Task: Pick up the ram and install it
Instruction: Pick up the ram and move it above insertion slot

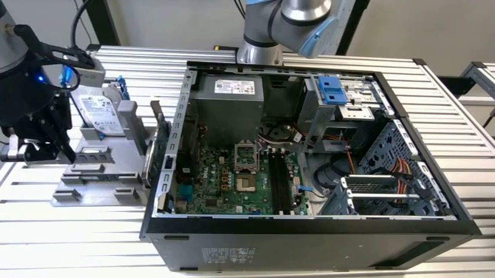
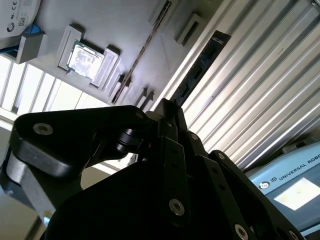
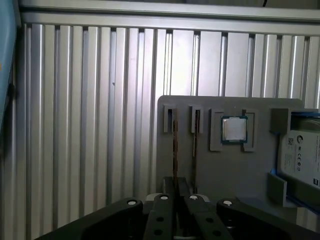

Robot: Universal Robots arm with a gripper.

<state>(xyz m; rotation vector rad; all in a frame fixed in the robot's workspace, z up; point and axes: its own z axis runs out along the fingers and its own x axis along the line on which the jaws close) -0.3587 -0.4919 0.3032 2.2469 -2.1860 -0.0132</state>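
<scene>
In the first wrist view one ram stick stands on edge in the grey holder tray (image 3: 215, 170), and a second one (image 3: 194, 150) beside it is held in my fingertips. The second wrist view shows a ram (image 2: 200, 65) as a long dark strip with chips, held in my fingertips (image 2: 167, 110). My gripper (image 3: 176, 186) hovers over the tray's near end, fingers drawn together with a ram stick between them. In the exterior view the gripper (image 1: 62, 152) hangs at the tray's (image 1: 93, 194) left side. The motherboard's black slots (image 1: 280, 179) lie inside the open computer case (image 1: 309, 226).
On the tray sit a processor chip (image 3: 234, 129) and a silver hard drive (image 1: 101, 113) with a blue handle. A green expansion card (image 1: 160, 147) stands between tray and case. The ribbed metal table (image 1: 77, 243) stretches around both. A robot arm with a blue cover stands at the table.
</scene>
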